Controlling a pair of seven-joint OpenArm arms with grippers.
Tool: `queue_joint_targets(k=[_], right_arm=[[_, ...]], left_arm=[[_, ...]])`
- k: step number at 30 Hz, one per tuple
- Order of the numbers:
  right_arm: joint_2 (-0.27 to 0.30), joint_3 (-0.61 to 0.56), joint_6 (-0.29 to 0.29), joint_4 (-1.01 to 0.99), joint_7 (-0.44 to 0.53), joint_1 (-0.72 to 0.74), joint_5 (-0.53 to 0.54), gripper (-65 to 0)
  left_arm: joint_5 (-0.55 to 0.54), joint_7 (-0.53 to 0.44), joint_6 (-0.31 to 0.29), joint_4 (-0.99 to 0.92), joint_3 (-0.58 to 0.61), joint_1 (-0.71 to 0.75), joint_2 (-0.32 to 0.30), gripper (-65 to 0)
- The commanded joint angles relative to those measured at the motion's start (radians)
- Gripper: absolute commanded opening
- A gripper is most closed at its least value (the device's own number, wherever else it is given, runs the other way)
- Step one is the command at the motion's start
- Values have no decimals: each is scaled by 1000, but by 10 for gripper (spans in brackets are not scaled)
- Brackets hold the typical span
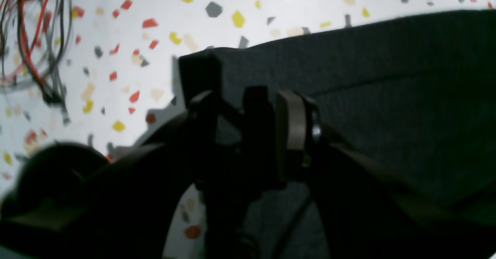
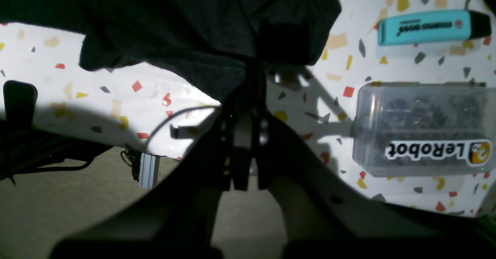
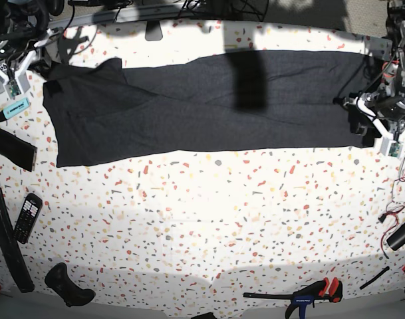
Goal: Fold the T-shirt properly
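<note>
The dark charcoal T-shirt [image 3: 209,106] lies as a long folded strip across the far half of the speckled table [image 3: 202,219], plain side up. My right gripper [image 2: 248,71] is shut on the shirt's left end and holds that bunched fabric [image 2: 193,26] a little off the table. My left gripper [image 1: 244,96] is at the shirt's right end [image 3: 356,118], over a corner of the fabric [image 1: 368,96]. Its fingers [image 1: 291,123] stand apart, and I see no fabric pinched between them.
A teal highlighter [image 2: 426,27] and a clear LeRobot box [image 2: 422,129] lie beside my right gripper. Red and black wires [image 1: 35,38] lie by my left gripper. A remote [image 3: 27,216], black parts and a clamp [image 3: 312,292] lie along the near edges.
</note>
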Motion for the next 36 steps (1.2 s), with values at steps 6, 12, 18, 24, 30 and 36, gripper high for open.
queue_joint_targets(k=[6, 12, 18, 24, 30, 36], right_arm=[[14, 9, 4, -12, 17, 0, 4, -650], [14, 9, 4, -14, 20, 5, 13, -650], [14, 9, 4, -14, 4, 4, 34, -650], [18, 9, 4, -13, -12, 4, 34, -650], [29, 9, 4, -14, -13, 5, 37, -650], [30, 9, 4, -14, -14, 4, 99, -650]], left_arm=[[51, -23, -9, 9, -6, -9, -17, -408], [20, -43, -120, -57, -6, -9, -80, -345], [-55, -68, -119, -115, -6, -9, -135, -340], [-96, -69, -116, -115, -6, -11, -134, -340], [-98, -68, -78, -115, -6, -16, -134, -340], [-52, -69, -65, -116, -6, -17, -134, -340]])
